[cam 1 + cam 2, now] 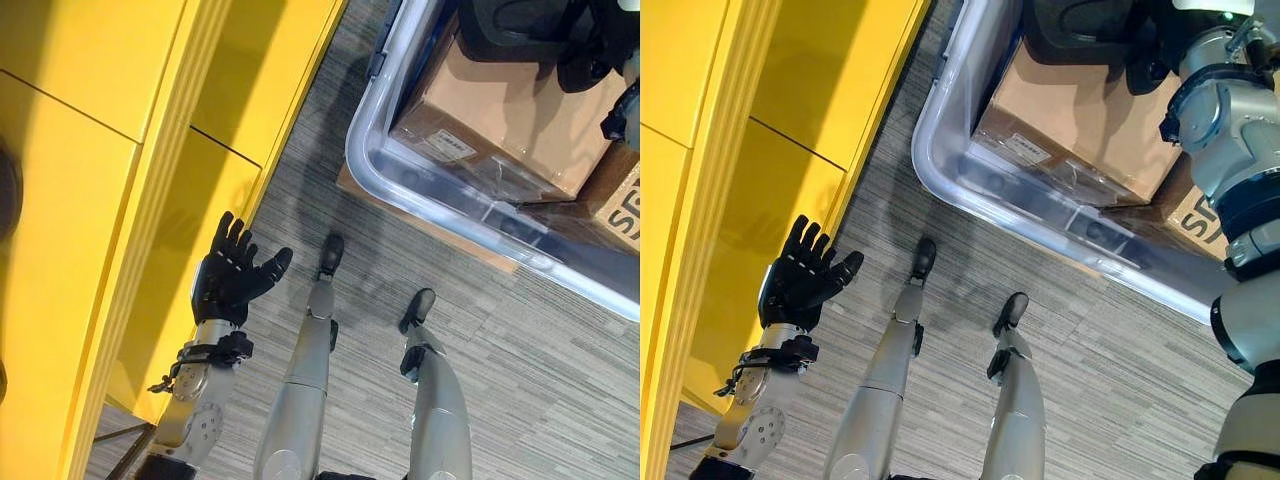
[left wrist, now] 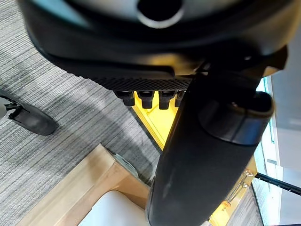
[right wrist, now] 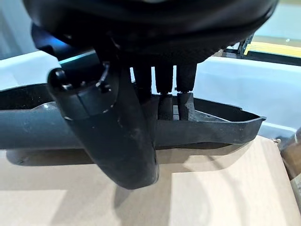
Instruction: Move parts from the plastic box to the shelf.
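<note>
Left eye view: I see my left hand (image 1: pixel 232 275) raised beside the yellow shelf (image 1: pixel 120 200), fingers spread and straight, nothing in it. The clear plastic box (image 1: pixel 400 175) stands on a cardboard box, near the shelf, with a cardboard carton (image 1: pixel 520 120) inside and a dark part (image 1: pixel 510 30) lying on top of the carton.
Right eye view: my right arm reaches down into the box, over the carton.
Left wrist view: I see straight fingers (image 2: pixel 146 96) with yellow shelf past them.
Right wrist view: my right hand (image 3: pixel 141 61) has its fingers (image 3: pixel 186 94) and thumb curled round the dark part's edge, clamped on it above the carton.
</note>
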Robot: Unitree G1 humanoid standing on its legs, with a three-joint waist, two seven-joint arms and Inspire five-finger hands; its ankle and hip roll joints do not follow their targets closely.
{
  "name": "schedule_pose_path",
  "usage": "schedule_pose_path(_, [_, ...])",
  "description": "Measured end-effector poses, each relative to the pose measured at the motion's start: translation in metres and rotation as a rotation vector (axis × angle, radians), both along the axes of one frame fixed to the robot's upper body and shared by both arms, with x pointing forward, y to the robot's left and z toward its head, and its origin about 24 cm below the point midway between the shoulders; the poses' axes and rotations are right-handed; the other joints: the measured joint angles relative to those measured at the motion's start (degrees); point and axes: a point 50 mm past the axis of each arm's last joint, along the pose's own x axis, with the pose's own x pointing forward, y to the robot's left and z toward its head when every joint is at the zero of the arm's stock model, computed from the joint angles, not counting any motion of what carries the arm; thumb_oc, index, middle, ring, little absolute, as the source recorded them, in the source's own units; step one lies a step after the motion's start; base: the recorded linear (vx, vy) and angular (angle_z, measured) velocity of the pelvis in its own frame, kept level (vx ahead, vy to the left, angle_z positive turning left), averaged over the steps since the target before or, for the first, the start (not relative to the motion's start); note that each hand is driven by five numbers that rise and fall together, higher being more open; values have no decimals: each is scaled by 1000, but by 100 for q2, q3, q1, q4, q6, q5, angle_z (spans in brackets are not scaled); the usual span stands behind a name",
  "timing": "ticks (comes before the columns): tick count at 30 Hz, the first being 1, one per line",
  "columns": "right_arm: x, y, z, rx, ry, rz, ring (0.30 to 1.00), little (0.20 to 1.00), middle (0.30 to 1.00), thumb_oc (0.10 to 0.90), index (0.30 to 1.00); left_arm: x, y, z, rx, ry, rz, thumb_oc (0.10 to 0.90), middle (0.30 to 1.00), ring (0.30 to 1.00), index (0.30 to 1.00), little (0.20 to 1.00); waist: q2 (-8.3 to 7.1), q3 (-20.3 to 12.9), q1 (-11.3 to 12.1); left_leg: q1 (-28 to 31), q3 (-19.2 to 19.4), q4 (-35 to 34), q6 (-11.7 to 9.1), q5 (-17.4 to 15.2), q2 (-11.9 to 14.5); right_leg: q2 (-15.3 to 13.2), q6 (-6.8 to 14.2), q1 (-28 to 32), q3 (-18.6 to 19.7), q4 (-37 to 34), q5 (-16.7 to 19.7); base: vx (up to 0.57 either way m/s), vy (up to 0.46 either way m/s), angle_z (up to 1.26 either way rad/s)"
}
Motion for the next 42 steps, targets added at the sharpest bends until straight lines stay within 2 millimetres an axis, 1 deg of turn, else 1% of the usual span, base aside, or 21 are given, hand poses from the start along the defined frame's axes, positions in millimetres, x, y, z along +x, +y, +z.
schedule_pose_path(3, [4, 5, -18, -27, 66, 22, 300, 300, 300, 400, 300, 0, 1, 0, 1, 2, 3, 900, 1000, 1000, 1000, 1000, 0, 0, 6, 262, -10, -10, 0, -2, 7, 34, 5, 369, -47, -209, 53, -23, -44, 3])
schedule_pose_path(5, [6, 15, -27, -55, 105, 60, 300, 300, 300, 400, 300, 1, 1, 0, 1, 0, 3, 900, 1000, 1000, 1000, 1000, 0, 0, 9, 399, -15, -26, 0, -2, 28, 68, 5, 588, -103, -383, 147, -9, -20, 1])
schedule_pose_path(7, [7, 16, -35, -64, 125, 70, 300, 300, 300, 400, 300, 1, 0, 0, 1, 0, 1, 900, 1000, 1000, 1000, 1000, 1, 0, 5, 491, -28, -35, 0, -2, 30, 83, 6, 741, -131, -490, 186, -14, -44, 1])
schedule_pose_path(9, [5, 15, -42, -71, 151, 78, 300, 300, 300, 400, 300, 1, 1, 0, 3, 2, 0, 900, 1000, 1000, 1000, 1000, 0, 2, 13, 683, -18, -115, -5, -6, 36, 105, 24, 966, -135, -662, 279, -16, -47, -1])
schedule_pose_path(10, [4, 17, -51, -81, 181, 98, 300, 300, 300, 400, 300, 1, 2, -2, 4, 11, 4, 900, 1000, 1000, 1000, 1000, -1, 3, 13, 844, -13, -133, -4, -9, 34, 115, 33, 1193, -150, -807, 328, -1, -40, 2])
schedule_pose_path(13, [2, 22, -69, -98, 250, 140, 300, 300, 300, 400, 300, 1, 3, -2, 6, 11, 5, 900, 1000, 1000, 1000, 1000, -7, 2, 7, 1184, -20, -243, -5, -11, 40, 149, 40, 1593, -180, -1043, 420, 10, -24, 1])
schedule_pose_path(14, [-2, 27, -77, -118, 280, 180, 300, 300, 300, 400, 300, 1, 5, -1, 8, 7, 12, 900, 1000, 1000, 1000, 1000, -14, -3, 15, 1334, -33, -280, -4, -11, 57, 187, 19, 1810, -215, -1219, 484, 31, -49, 0])
schedule_pose_path(17, [-8, 30, -82, -140, 305, 226, 300, 300, 300, 400, 300, 1, 6, 1, 11, 3, 11, 900, 1000, 1000, 1000, 1000, -34, -3, -2, 1559, -33, -335, -9, -19, 115, 270, -17, 2123, -259, -1458, 606, 16, -30, -1])
schedule_pose_path(21, [-20, 35, -85, -156, 330, 282, 300, 300, 300, 400, 300, -1, 11, 0, 20, 19, 12, 900, 1000, 1000, 1000, 1000, -181, -11, 16, 1930, -3, -485, -21, 1, 178, 340, -57, 2503, -260, -1679, 678, 18, -33, -5])
schedule_pose_path(23, [-25, 37, -93, -115, 334, 339, 300, 300, 300, 400, 300, -5, 19, -1, 40, 23, 28, 900, 1000, 1000, 1000, 1000, -421, -242, -18, 2006, -18, -537, -68, -54, 224, 384, -80, 2591, -268, -1800, 671, 28, -23, -4])
schedule_pose_path(25, [-28, 35, -88, -99, 319, 342, 300, 300, 300, 400, 300, -3, 20, 3, 63, 18, 11, 900, 1000, 1000, 1000, 1000, -501, -280, -69, 2042, -17, -528, -78, -54, 253, 427, -113, 2661, -277, -1830, 701, 37, -30, 1])
schedule_pose_path(26, [-32, 34, -84, -108, 329, 337, 300, 300, 300, 400, 300, -1, 22, 4, 66, 23, 11, 900, 1000, 1000, 1000, 1000, -535, -253, -70, 2209, -1, -535, -79, -41, 252, 425, -119, 2824, -280, -1846, 710, 20, -18, 3])
schedule_pose_path(27, [-34, 33, -87, -103, 337, 346, 300, 300, 300, 400, 300, -2, 24, 3, 68, 31, 15, 900, 1000, 1000, 1000, 1000, -561, -287, -48, 2297, -2, -552, -79, -43, 248, 413, -115, 2922, -283, -1887, 707, 0, 0, 0])
schedule_pose_path(28, [-40, 30, -88, -82, 336, 360, 300, 300, 300, 400, 300, -4, 26, 0, 77, 47, 17, 900, 1000, 1000, 1000, 1000, -640, -395, -63, 2439, 10, -624, -78, -59, 237, 410, -113, 3083, -291, -2018, 708, 0, 0, 0])
schedule_pose_path(30, [-46, 29, -78, -44, 289, 389, 300, 300, 300, 400, 300, -5, 30, 2, 104, 43, 15, 900, 1000, 1000, 1000, 1000, -671, -442, -93, 2506, 26, -663, -98, -80, 280, 452, -134, 3143, -286, -2064, 733, 29, 7, -5])
schedule_pose_path(32, [-52, 30, -64, -21, 245, 418, 300, 300, 300, 400, 300, -8, 39, 5, 170, 37, 29, 900, 1000, 1000, 1000, 1000, -670, -443, -135, 2549, 35, -694, -116, -71, 316, 482, -152, 3148, -275, -2048, 746, 36, 0, -9])
schedule_pose_path(34, [-58, 29, -59, -14, 231, 433, 300, 300, 300, 400, 300, -8, 43, 6, 211, 46, 49, 900, 1000, 1000, 1000, 1000, -663, -446, -152, 2631, 35, -707, -120, -74, 323, 483, -156, 3228, -268, -2063, 752, 18, -2, -3])
schedule_pose_path(36, [-63, 26, -59, 19, 227, 449, 300, 300, 300, 400, 300, -7, 42, 7, 247, 40, 50, 900, 1000, 1000, 1000, 1000, -662, -447, -135, 2656, 36, -709, -128, -85, 322, 485, -156, 3258, -263, -2068, 751, 43, 16, -1])
schedule_pose_path(37, [-64, 26, -60, 30, 236, 458, 300, 300, 300, 400, 300, -7, 43, 8, 267, 41, 53, 900, 1000, 1000, 1000, 1000, -656, -442, -167, 2712, 89, -713, -124, -82, 322, 479, -163, 3296, -243, -2066, 760, 31, 19, -6])
schedule_pose_path(40, [-67, 28, -68, 42, 279, 484, 300, 300, 300, 400, 300, -6, 43, 9, 317, 48, 56, 900, 1000, 1000, 1000, 1000, -657, -443, -145, 2984, 173, -759, -105, -72, 317, 449, -160, 3518, -237, -2093, 763, 12, 10, -9])
schedule_pose_path(42, [-70, 29, -71, 54, 287, 502, 300, 300, 300, 400, 300, -6, 47, 15, 362, 25, 77, 900, 1000, 1000, 1000, 1000, -657, -488, -178, 3118, 194, -825, -119, -92, 329, 447, -156, 3611, -171, -2135, 759, -4, 14, -14])
